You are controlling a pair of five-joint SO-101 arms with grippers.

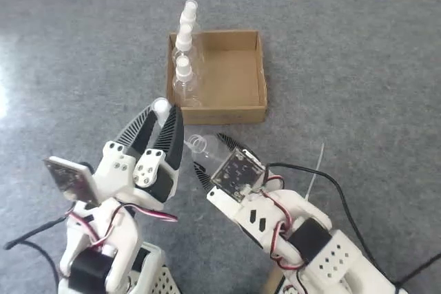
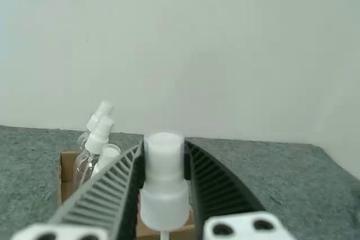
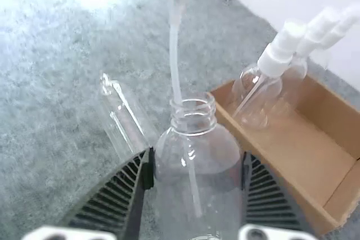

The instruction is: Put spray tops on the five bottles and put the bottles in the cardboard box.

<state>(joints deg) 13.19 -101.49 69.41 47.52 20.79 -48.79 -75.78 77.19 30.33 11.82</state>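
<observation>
Firmly closed, the left gripper (image 2: pixel 164 150) clamps a spray top (image 2: pixel 164 195) whose tube dips into the neck of the open bottle (image 3: pixel 197 195), which is pinched in the right gripper (image 3: pixel 196 158). Three capped bottles (image 1: pixel 185 67) stand along one wall of the cardboard box (image 1: pixel 234 74). Another uncapped bottle (image 3: pixel 121 116) is just beside the held one.

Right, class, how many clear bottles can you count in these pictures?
5. Three capped ones stand in the cardboard box: far bottle, middle bottle, near bottle. The right gripper holds an uncapped bottle; a bare bottle is on the carpet beside it. None seems hidden.
</observation>
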